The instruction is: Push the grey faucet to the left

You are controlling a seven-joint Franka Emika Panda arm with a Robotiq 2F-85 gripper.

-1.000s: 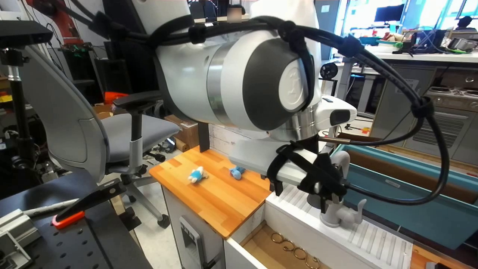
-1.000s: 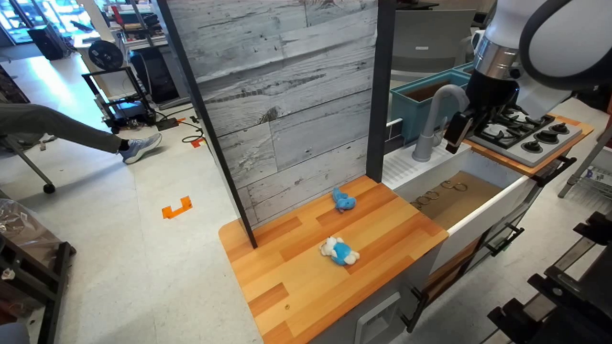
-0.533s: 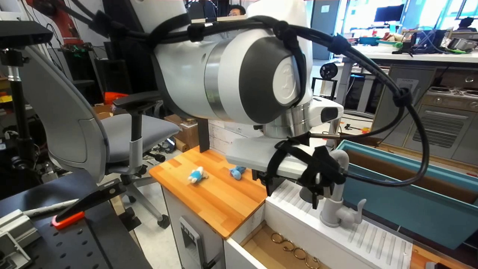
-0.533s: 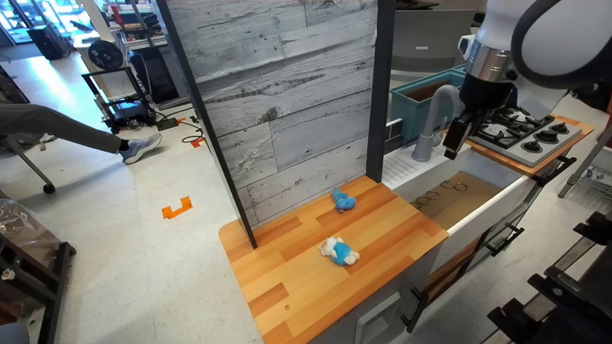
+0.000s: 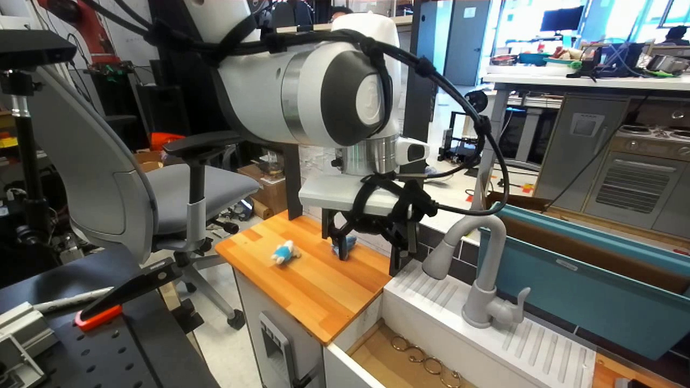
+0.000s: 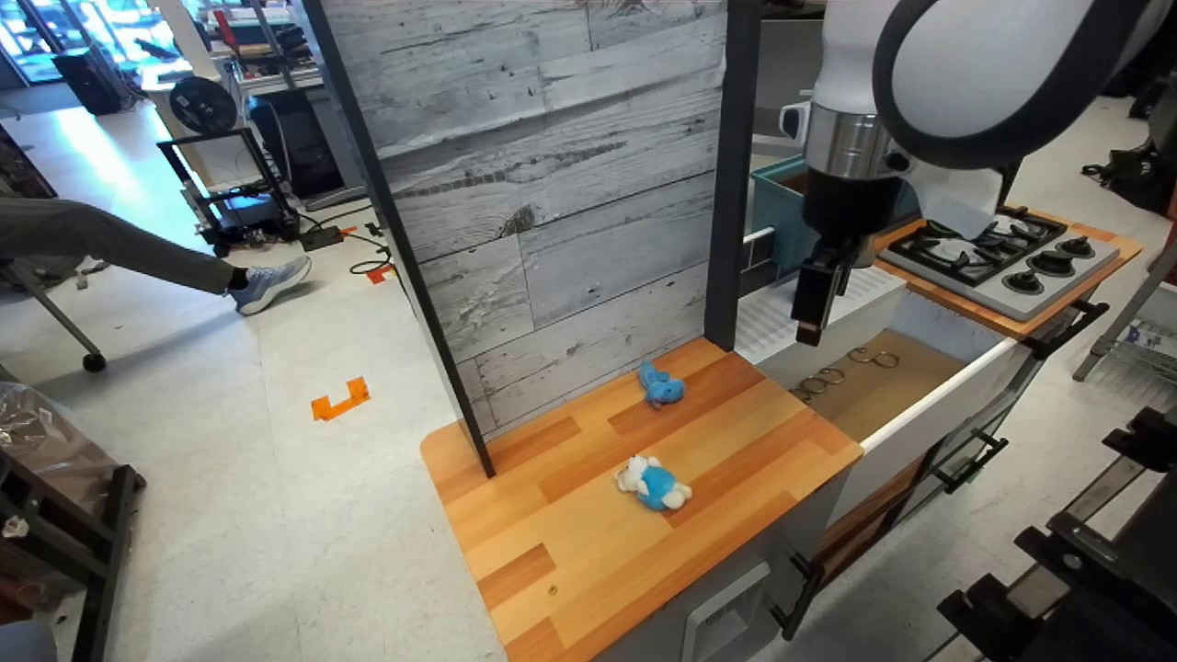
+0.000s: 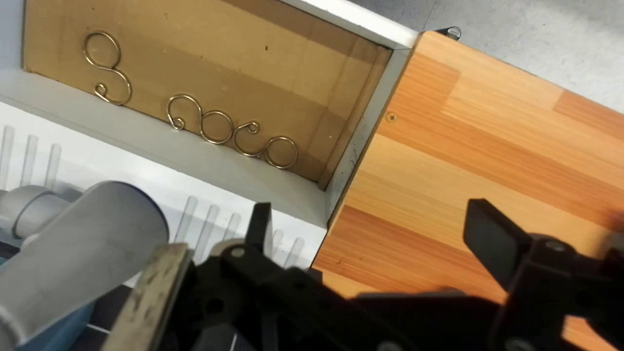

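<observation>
The grey faucet (image 5: 488, 269) stands upright on the white ridged sink ledge (image 5: 544, 350). In that exterior view its curved spout points toward the left of the picture. In the wrist view the faucet (image 7: 97, 243) is large at the left, outside the fingers. In an exterior view the gripper and arm hide most of it. My black gripper (image 5: 370, 258) is open and empty, to the left of the spout and apart from it. It also shows in an exterior view (image 6: 809, 331). In the wrist view my gripper (image 7: 371, 214) spans the ledge's end and the wooden counter (image 7: 487, 161).
A blue toy (image 6: 662, 384) and a white-and-blue toy (image 6: 655, 483) lie on the counter. A wood-patterned panel (image 6: 570, 184) stands behind. A teal planter (image 5: 582, 285) is behind the faucet. A stove top (image 6: 993, 257) is past the sink. Metal hooks (image 7: 214, 126) lie in the basin.
My open gripper has moved away from the faucet, toward the counter with the toys. The faucet's spout has swung that way too, and its base has stayed in place.
</observation>
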